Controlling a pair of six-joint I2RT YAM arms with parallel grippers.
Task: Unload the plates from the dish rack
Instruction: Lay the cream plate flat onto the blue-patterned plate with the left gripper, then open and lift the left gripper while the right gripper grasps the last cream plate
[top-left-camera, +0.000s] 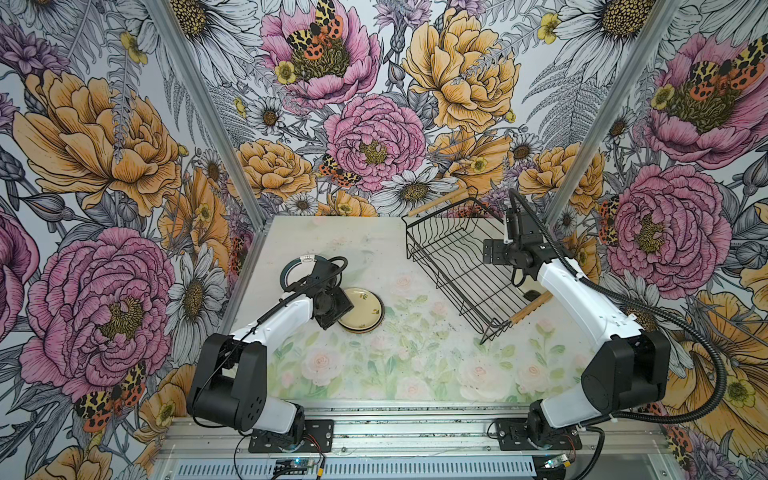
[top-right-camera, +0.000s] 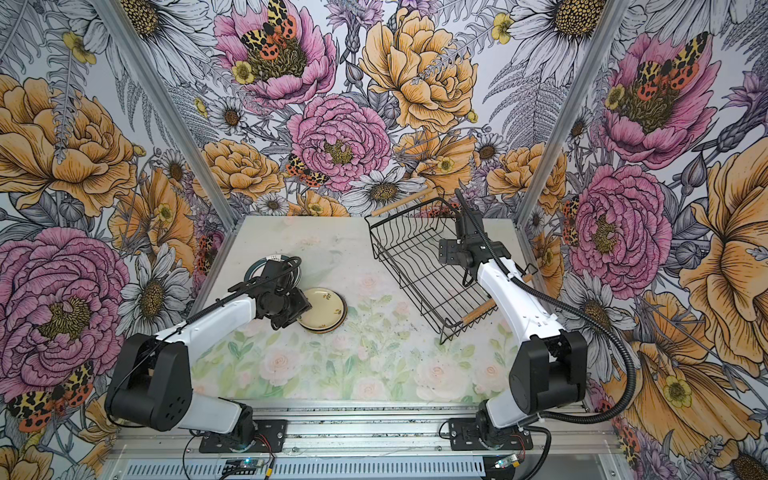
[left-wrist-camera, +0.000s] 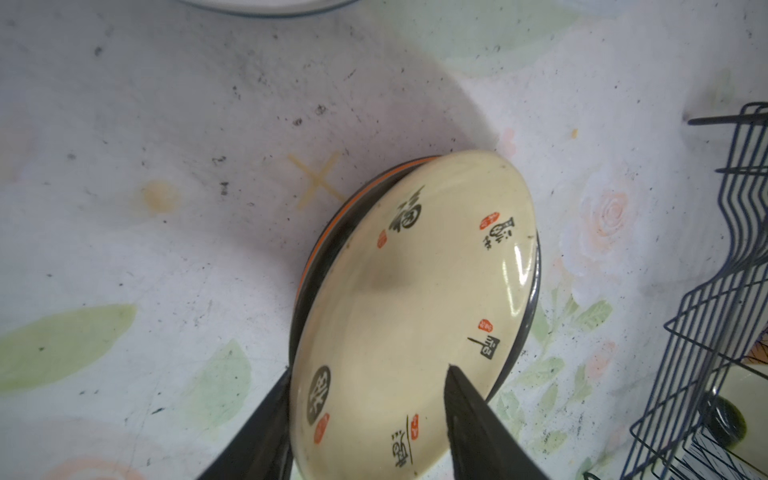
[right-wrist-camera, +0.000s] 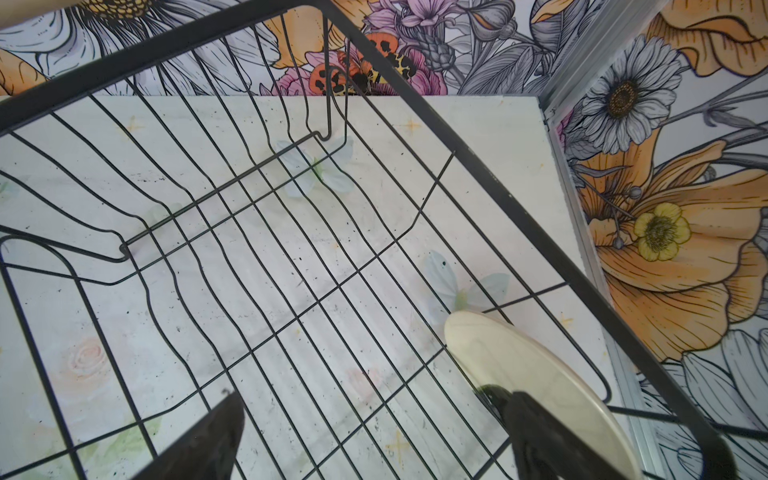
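A lettered cream plate (top-left-camera: 360, 314) lies flat atop a short stack (left-wrist-camera: 328, 232) on the tabletop (top-left-camera: 415, 353), a teal-rimmed plate (top-left-camera: 290, 268) just behind. The black wire dish rack (top-left-camera: 453, 253) holds one cream plate (right-wrist-camera: 536, 374) on edge.

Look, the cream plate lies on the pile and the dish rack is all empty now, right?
Not quite: the dish rack is not empty. The right wrist view shows one pale plate left in it. The cream plate does lie on the pile.
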